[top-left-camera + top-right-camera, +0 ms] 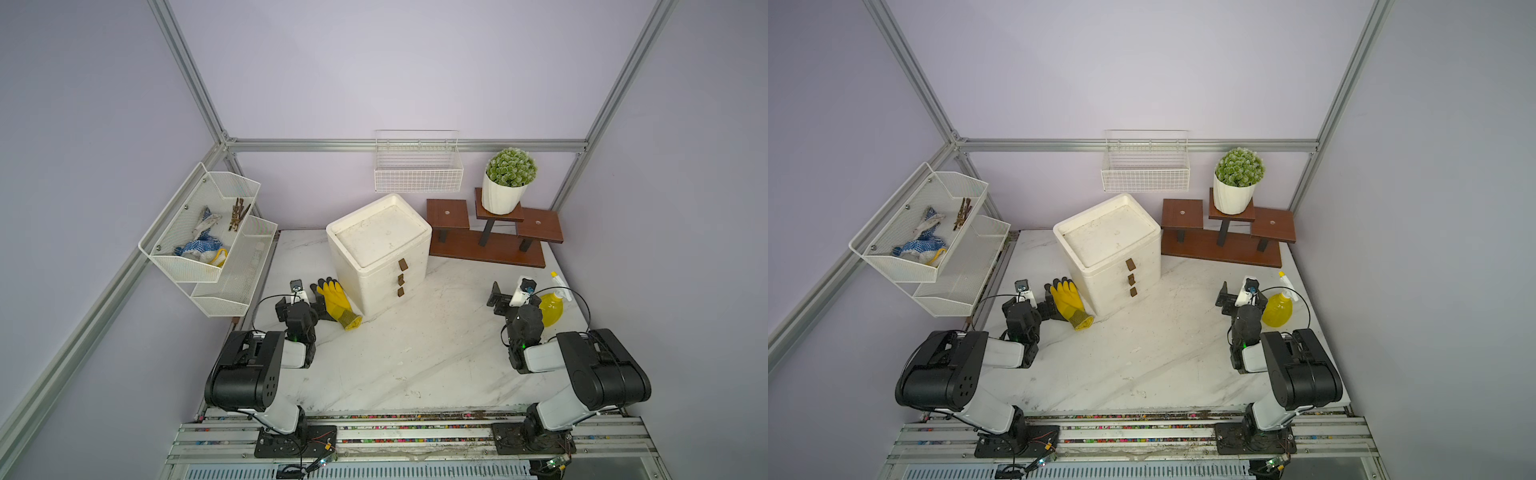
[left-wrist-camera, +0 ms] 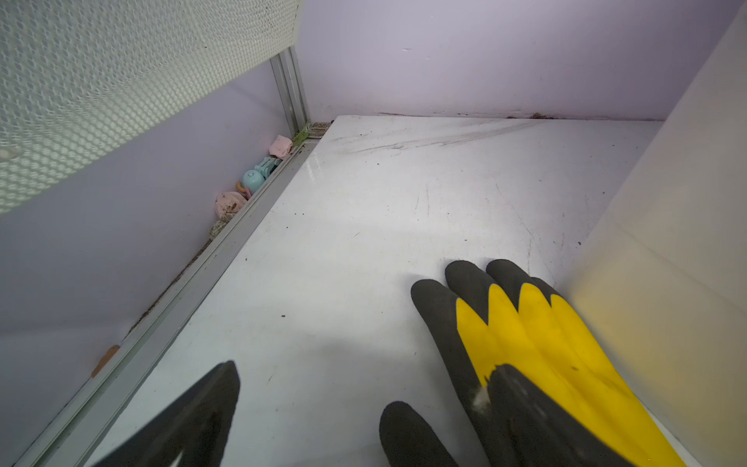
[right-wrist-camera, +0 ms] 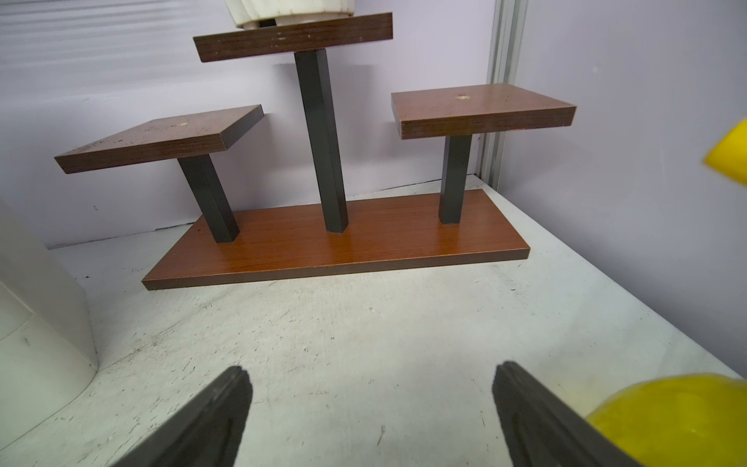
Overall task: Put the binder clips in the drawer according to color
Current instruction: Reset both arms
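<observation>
While both arms crouch low over the marble worktop (image 1: 415, 353), the drawer (image 1: 365, 286) stands just above the middle of both top views: a boxy white chest, angled a touch, all three brown-tabbed fronts pushed in flush.

Over to the left gripper (image 1: 319, 301), left of centre: jaws spread right out, nothing held. From its wrist camera, a yellow-and-black work glove (image 2: 545, 335) fills the lower right, lying just beside the chest's side wall. One jaw overlaps that glove, though whether it touches, I can't tell.

Now the right gripper (image 1: 500, 299), right of centre: jaws wide apart too, and only bare worktop shows between them. A yellow spray bottle (image 1: 550, 309) sits just beside the outer jaw.

Ahead of it, upper right in the top views, is the brown wooden plant stand (image 1: 486, 249), with a potted plant (image 1: 511, 168) on its tallest tier. Above the chest, a white wire basket (image 1: 417, 174) hangs on the back wall.
</observation>
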